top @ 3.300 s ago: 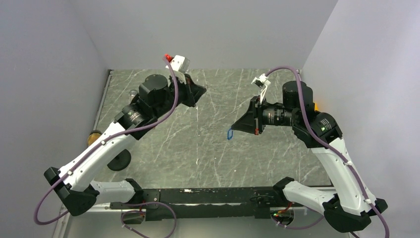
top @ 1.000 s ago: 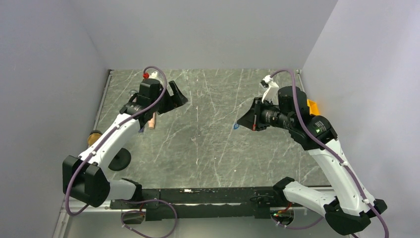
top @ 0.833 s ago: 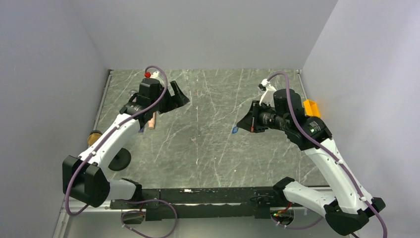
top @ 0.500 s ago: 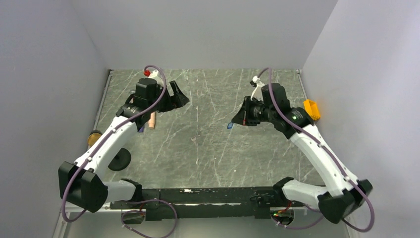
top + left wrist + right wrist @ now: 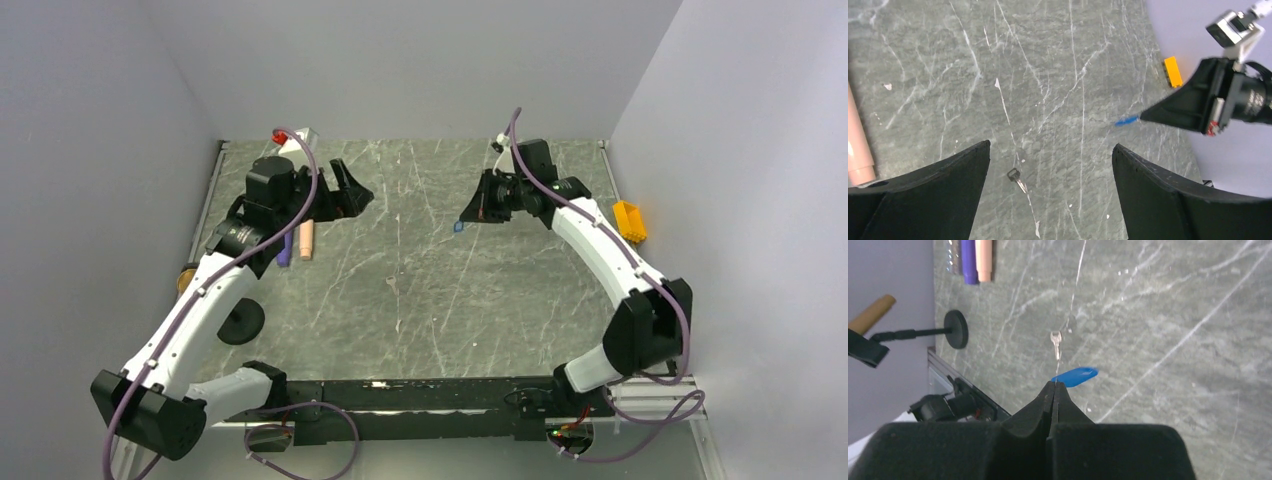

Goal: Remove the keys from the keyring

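At the far left edge of the marbled table (image 5: 500, 300) a brown cylinder (image 5: 188, 277) lay half hidden. A black disc-shaped base (image 5: 240, 322) sat just beside it, nearer the arm bases. Farther in, a purple cylinder (image 5: 284, 248) and a peach cylinder (image 5: 306, 238) lay side by side, close under the left arm's wrist.

The left gripper (image 5: 352, 186) hung over the far left part of the table. Its jaws were spread wide with nothing between them, and in its own wrist view a small silver key showed on the marble in the gap.

The small silver key (image 5: 390, 284) lay flat on the table near the middle, well apart from both grippers.

To its right, the blue tag (image 5: 458, 226) stuck out from the tips of the right gripper (image 5: 464, 218). That gripper's jaws were pressed together, pinching the tag by one end. The tag did not touch the table.

A small orange block (image 5: 628, 220) sat by the right wall, behind the right arm.
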